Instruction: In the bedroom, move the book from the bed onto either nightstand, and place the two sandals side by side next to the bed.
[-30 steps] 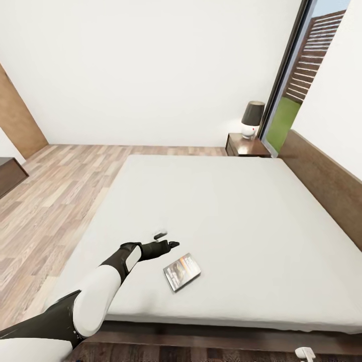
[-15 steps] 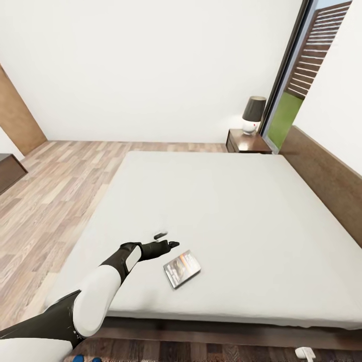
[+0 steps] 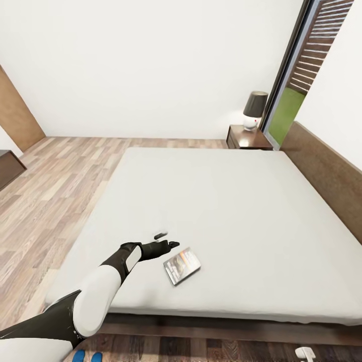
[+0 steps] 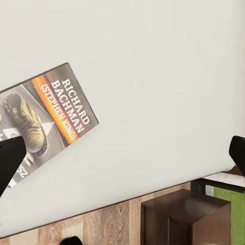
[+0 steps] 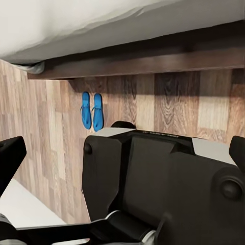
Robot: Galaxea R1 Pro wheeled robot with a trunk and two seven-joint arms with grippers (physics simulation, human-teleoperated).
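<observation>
On the bed (image 3: 226,201), my left pincer (image 3: 168,240) hovers wide open, empty, just beside the book (image 3: 182,265); nightstand (image 3: 249,139) with lamp (image 3: 254,109) far off; sandals (image 5: 92,110) paired on the floor (image 5: 46,127).

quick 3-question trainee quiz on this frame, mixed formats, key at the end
1. True or false: the book lies flat on the bed, beside the left claw and not held by it.
2. Multiple choice: the two sandals are A) on the mattress, B) side by side on the wooden floor next to the bed frame, C) on the nightstand.
3. Fill in: the nightstand at the bed's far corner bears a ____.

Key: 1 true; 2 B; 3 lamp.
</observation>
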